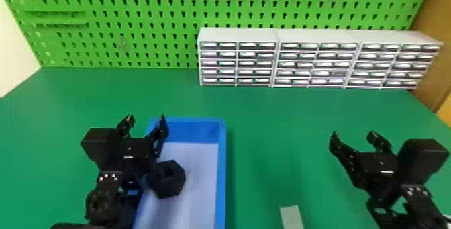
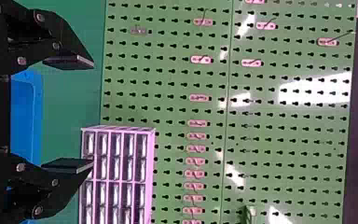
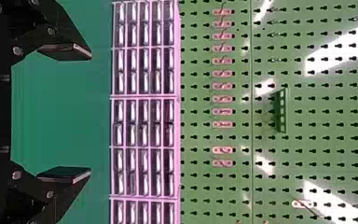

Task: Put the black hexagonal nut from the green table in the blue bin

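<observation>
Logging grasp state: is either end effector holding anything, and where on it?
Nothing held: left end effector and right end effector are open. Black nut is in the blue bin.

"Where is the nut [image 1: 175, 185] lying?"

"It is lying in the bin [image 1: 221, 178], toward the left wall, and the bin is sitting on the tabletop [image 1: 268, 117], left of centre."

"What is standing farther back?"

"Three drawer cabinets [image 1: 317, 38] are standing side by side, reaching rightward from behind the bin, and a pegboard [image 1: 151, 28] is rising behind them."

"And what is lying right of the bin?"

"A strip [image 1: 291, 216] is lying there, toward the front."
</observation>
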`<state>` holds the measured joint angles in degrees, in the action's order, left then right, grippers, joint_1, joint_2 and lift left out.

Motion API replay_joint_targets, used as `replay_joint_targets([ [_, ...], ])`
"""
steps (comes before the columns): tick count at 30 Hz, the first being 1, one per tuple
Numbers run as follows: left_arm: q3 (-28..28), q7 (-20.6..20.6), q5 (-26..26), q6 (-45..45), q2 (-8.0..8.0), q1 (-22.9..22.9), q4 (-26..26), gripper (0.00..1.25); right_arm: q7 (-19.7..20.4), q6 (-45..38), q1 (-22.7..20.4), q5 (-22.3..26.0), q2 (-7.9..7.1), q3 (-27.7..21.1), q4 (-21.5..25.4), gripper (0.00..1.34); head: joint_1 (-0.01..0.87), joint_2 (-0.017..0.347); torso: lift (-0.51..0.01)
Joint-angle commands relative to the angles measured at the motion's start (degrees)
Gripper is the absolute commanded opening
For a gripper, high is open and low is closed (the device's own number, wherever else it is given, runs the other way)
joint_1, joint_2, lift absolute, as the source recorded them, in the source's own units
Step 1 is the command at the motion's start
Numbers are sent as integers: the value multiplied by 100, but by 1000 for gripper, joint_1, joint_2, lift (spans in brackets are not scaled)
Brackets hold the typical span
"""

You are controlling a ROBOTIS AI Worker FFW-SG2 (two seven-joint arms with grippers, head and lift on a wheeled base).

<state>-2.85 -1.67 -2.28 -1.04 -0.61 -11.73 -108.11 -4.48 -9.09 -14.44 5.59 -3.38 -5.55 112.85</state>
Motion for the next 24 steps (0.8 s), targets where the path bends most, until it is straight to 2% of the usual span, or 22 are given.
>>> replay_joint_targets([
  [1, 12, 0, 0, -1, 0, 13, 0, 749, 0, -5, 3, 3, 13, 1, 0, 943, 657, 57, -95],
  [24, 12, 0, 17, 7, 0, 75, 9, 747, 0, -23, 56, 3, -4, -25, 0, 943, 657, 57, -95],
])
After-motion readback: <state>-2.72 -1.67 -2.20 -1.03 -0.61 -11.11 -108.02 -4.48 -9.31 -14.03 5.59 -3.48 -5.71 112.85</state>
